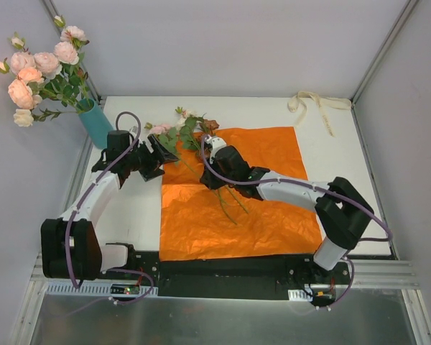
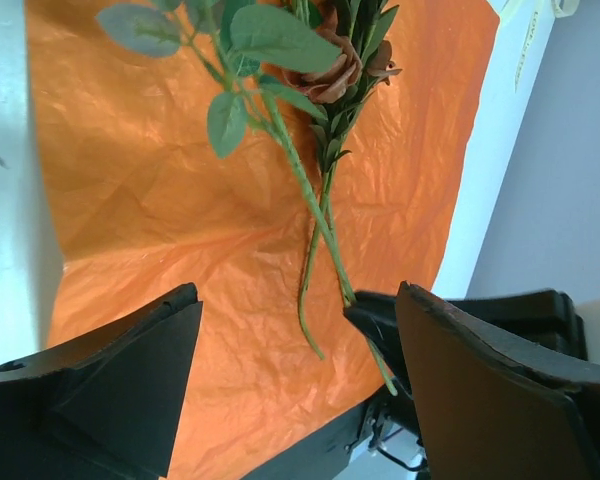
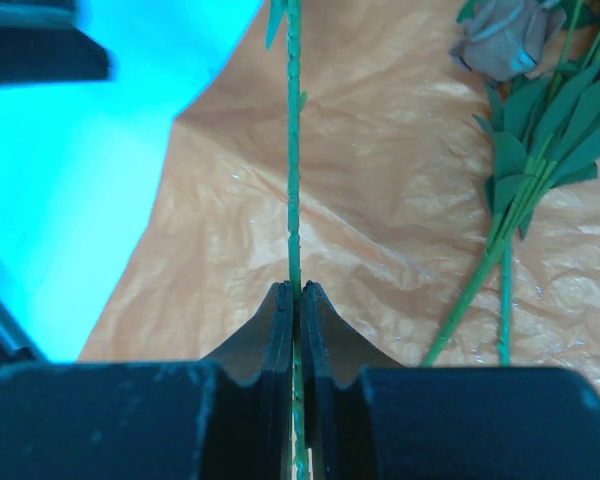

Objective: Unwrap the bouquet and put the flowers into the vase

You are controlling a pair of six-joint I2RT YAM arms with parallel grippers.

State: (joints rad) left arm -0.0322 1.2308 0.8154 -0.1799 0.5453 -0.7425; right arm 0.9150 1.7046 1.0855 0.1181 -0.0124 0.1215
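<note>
The bouquet lies unwrapped, its orange paper (image 1: 266, 187) spread flat on the table. A few loose flowers (image 1: 190, 129) rest at the paper's far left corner, among them a brown rose (image 2: 330, 75). My right gripper (image 3: 296, 290) is shut on one thin green stem (image 3: 294, 180) and hovers over the paper (image 1: 210, 172). My left gripper (image 2: 295, 295) is open just left of it (image 1: 164, 154), facing the stems with nothing between its fingers. The teal vase (image 1: 95, 123) at the far left holds several pink and peach roses (image 1: 39, 75).
A cream ribbon (image 1: 312, 104) lies at the back right of the table. White enclosure walls stand close on the left, the back and the right. Other leafy stems (image 3: 510, 200) lie on the paper beside the held one.
</note>
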